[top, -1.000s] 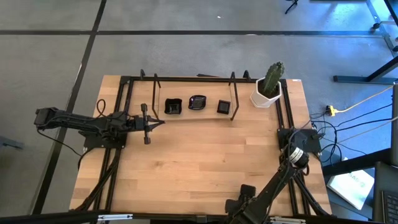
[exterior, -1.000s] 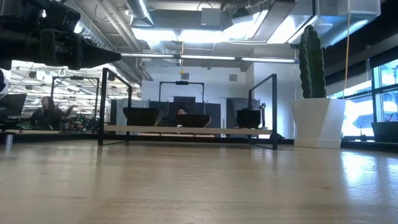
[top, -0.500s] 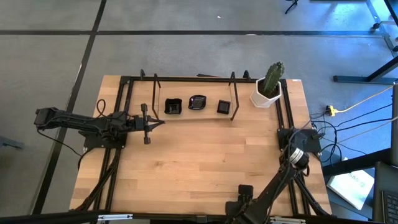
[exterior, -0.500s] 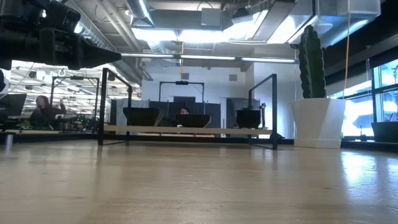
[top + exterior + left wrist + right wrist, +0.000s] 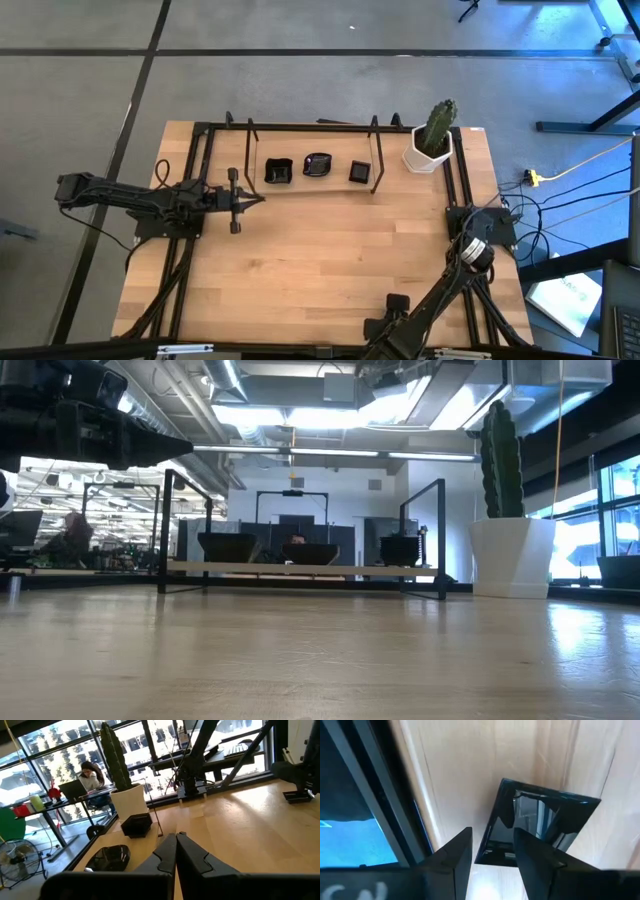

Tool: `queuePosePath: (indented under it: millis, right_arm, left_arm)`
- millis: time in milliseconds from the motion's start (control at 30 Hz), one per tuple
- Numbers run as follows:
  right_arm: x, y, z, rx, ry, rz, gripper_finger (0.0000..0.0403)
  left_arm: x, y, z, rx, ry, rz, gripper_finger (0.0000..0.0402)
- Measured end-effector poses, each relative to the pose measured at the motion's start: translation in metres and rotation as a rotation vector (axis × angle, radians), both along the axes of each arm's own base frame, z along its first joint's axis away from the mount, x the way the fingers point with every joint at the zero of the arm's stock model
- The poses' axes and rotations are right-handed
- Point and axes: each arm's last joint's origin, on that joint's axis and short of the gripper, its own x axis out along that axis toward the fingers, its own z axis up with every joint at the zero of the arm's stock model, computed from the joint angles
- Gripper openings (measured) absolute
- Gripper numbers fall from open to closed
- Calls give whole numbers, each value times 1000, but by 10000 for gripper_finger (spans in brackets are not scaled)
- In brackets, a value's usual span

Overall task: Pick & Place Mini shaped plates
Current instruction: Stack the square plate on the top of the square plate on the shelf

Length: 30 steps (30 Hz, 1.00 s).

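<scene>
Three small black plates sit in a row on the rack at the table's 12 o'clock edge: a square-ish one [image 5: 278, 171], a rounded one [image 5: 317, 164] and a small square one [image 5: 360, 172]. The white cactus pot [image 5: 428, 152] stands just past the rack's 3 o'clock end; stay off it.

Your left gripper [image 5: 252, 199] hovers above the table at about 10 o'clock, tip pointing toward the 3 o'clock side, fingers pressed fully together, nothing in them. In the wrist view the closed fingers [image 5: 176, 851] aim at open table beside the plates, with the rounded plate [image 5: 107, 858] and the square one [image 5: 137, 824] off to one side.

Your right gripper [image 5: 395, 310] is down at the 5 o'clock edge, fingers apart and empty, hanging over a dark square piece [image 5: 540, 827]; whether that is a plate I cannot tell. It is moving in to grip that piece.

Likely next: the right gripper closes on the dark square piece. Open the left fingers before you move in on the rack, since closed they will only shove a plate. Line up on one rim and come in level over the rack bar [image 5: 300, 568]. These glossy plates may slip, so close slowly and lift straight.
</scene>
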Motion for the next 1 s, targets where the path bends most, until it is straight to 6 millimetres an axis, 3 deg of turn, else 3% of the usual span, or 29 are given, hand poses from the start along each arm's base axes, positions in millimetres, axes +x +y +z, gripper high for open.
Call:
queuePosePath:
  millis: [267, 567, 1000]
  right_arm:
    - [1, -5, 0, -36, -2, -6, 122]
    - [3, -7, 1, -38, -1, 0, 10]
    - [1, -14, 11, -161, -8, 62, 5]
  left_arm:
    - [0, 0, 0, 0, 0, 3, 4]
    - [0, 0, 0, 0, -1, 4, 7]
    - [0, 0, 0, 19, 2, 4, 8]
